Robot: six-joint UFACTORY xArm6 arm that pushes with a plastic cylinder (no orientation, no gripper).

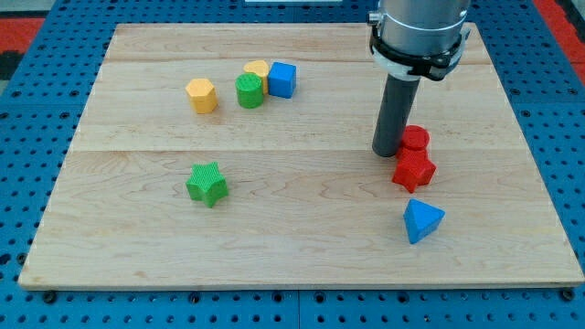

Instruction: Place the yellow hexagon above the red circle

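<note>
A yellow hexagon [201, 94] lies at the board's upper left. A red round block [416, 138] lies at the right of the board, with a red star-shaped block [414, 170] touching it just below. My tip [387, 152] rests on the board right against the left side of the red round block, far to the right of the yellow hexagon. The rod hides part of the red round block's left edge.
A second yellow block [257, 69], a green cylinder [249, 90] and a blue cube [282, 79] cluster right of the hexagon. A green star [207, 184] lies at left centre. A blue triangle [421, 220] lies below the red blocks. The wooden board [302, 265] ends on a blue pegboard.
</note>
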